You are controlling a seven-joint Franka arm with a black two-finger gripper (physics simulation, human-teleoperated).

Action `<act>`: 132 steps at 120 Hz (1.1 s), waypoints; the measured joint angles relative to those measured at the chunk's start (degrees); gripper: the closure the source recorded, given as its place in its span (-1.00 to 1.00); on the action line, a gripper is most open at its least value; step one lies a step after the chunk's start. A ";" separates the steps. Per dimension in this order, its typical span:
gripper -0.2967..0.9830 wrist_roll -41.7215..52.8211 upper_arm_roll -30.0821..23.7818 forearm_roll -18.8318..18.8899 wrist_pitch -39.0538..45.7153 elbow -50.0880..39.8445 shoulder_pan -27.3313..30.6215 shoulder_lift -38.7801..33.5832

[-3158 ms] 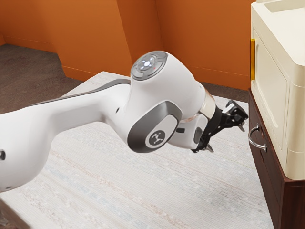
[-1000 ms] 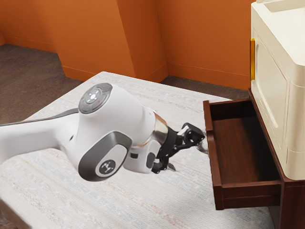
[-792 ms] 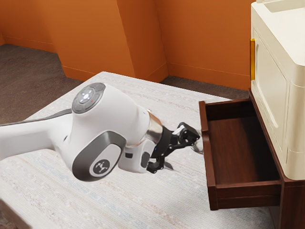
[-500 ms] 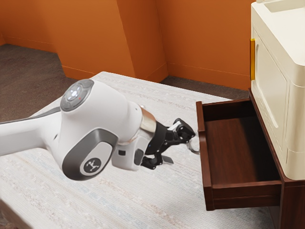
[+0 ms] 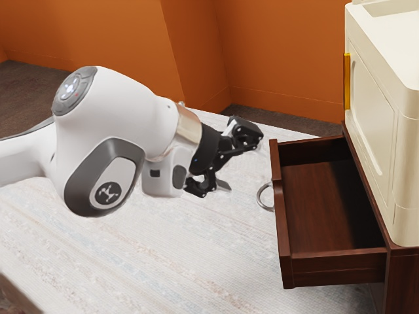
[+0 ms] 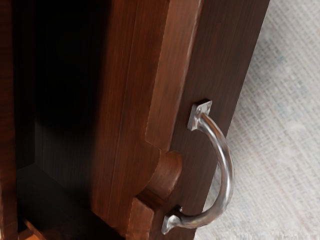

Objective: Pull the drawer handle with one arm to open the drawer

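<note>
Dark wooden drawer [image 5: 321, 219], at four o'clock from the exterior view's centre: stands open, points out of its cabinet [image 5: 400, 284] toward nine o'clock. Runs its long axis along the front panel [image 5: 281, 229], from near twelve to near six. Curved metal handle [image 5: 258, 195] on that panel's outer face: bows toward nine o'clock, spans roughly twelve to six, and in the wrist view has its two mounts on either side of a scooped notch [image 6: 167, 172] in the rim.

Black gripper [image 5: 242, 161], near the handle at eleven o'clock from it: hangs apart from the metal, jaws released and spread wide. Extends from a white arm [image 5: 105, 124], reaching in from nine o'clock and cut off at the exterior view's left edge.

Sinks into black shadow in part of the drawer's interior, seen in both views. Turns nearly edge-on at the panel's outer face in the exterior view. Hard to make out at the upper fingertip, against dark linkage. Runs out of frame with the cabinet, at the exterior view's right.

Atop the cabinet, between two and three o'clock, a cream box [image 5: 376, 124]: bears a gold strip [image 5: 347, 82]. Farther out, pale woven surface [image 5: 163, 255] toward seven; orange wall [image 5: 281, 59] toward one.
</note>
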 joint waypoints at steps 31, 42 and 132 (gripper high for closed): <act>-0.52 -6.85 -0.01 3.52 -13.84 11.88 0.22 2.53; -0.53 -12.05 0.04 4.72 -20.72 15.64 1.13 3.82; -0.54 -68.71 -16.63 4.74 -57.34 31.99 21.70 11.21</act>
